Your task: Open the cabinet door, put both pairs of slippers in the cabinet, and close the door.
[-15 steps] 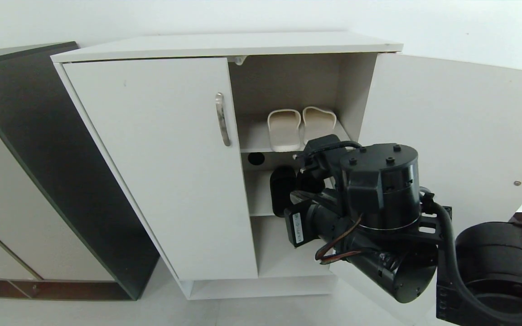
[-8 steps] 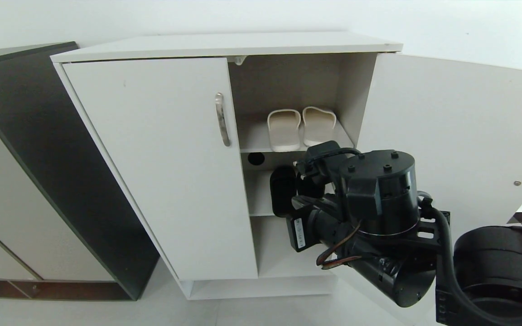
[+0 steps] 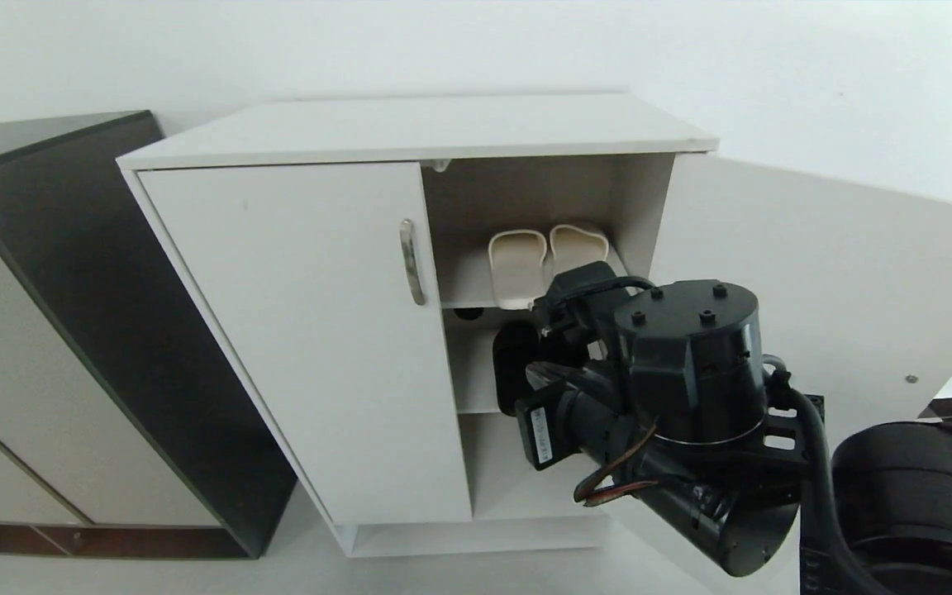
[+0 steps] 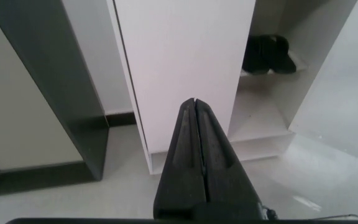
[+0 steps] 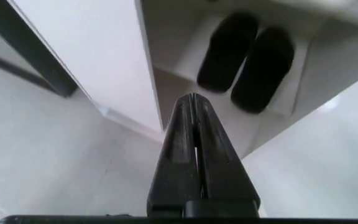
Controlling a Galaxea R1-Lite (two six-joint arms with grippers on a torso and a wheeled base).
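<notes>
Left hand (image 4: pixel 194 101): fingers pressed together with nothing between them, held above the floor (image 4: pixel 55 193) in front of the closed door.
Right hand (image 5: pixel 193 98): fingers pressed together and holding nothing, pointed at the open half of the cabinet, apart from the black pair.
Right arm (image 3: pixel 683 372): in front of the open compartment, covering part of the middle shelf in the head view.
Open door (image 3: pixel 815 273): the right 1 of 2, swung wide out to the right.
Closed door (image 3: pixel 311 330): the left 1, shut, with a metal handle (image 3: pixel 411 262) near its inner edge.
Black slippers (image 5: pixel 247 53): 2 side by side on the middle shelf inside.
White slippers (image 3: pixel 546 256): 2 side by side on the top shelf, above the black pair.
Cabinet (image 3: pixel 410 128): white, standing on the floor.
Dark unit (image 3: pixel 88 289): just beside the cabinet's left side.
Wall (image 3: pixel 443 41): plain white, behind both.
</notes>
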